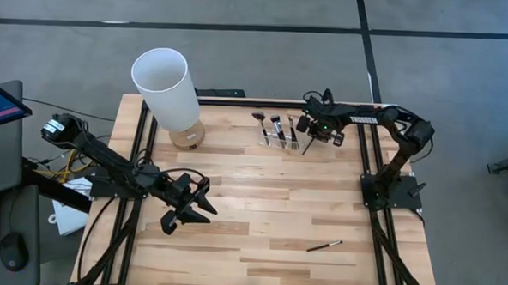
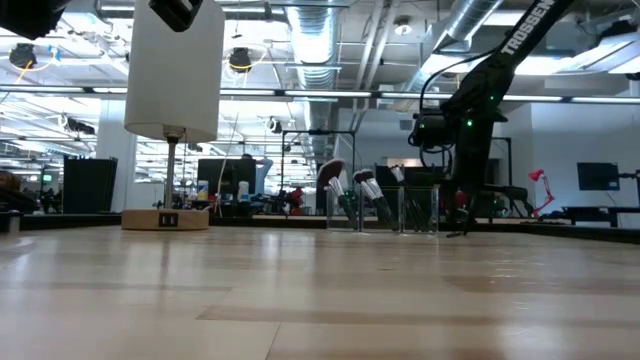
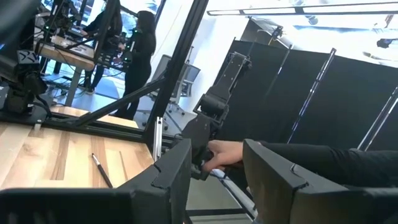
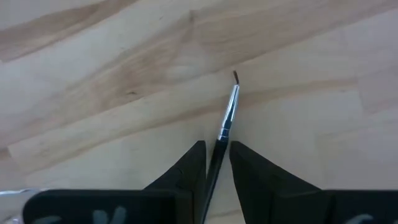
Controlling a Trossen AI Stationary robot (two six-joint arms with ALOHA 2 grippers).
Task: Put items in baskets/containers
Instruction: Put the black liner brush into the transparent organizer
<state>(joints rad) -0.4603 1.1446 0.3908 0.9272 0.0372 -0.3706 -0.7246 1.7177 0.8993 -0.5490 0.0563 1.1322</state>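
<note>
The clear acrylic holder stands near the table's far edge with several brushes upright in its slots. My right gripper hovers just right of it, shut on a thin dark brush with a silver ferrule. One more dark brush lies flat on the wood near the table's near right. My left gripper is open over the table's left half, far from any brush. My right gripper pinches the brush's dark handle between its two fingers. The brush runs on along the fingers, ferrule and small bristle tip pointing down at the wood. It is held from above at a slant. I cannot tell whether the tip touches the table.
A tall white cylinder on a round wooden base stands at the far left of the table. The wood between the two arms is bare. Beyond the table, a person's hand and standing people show in the room.
</note>
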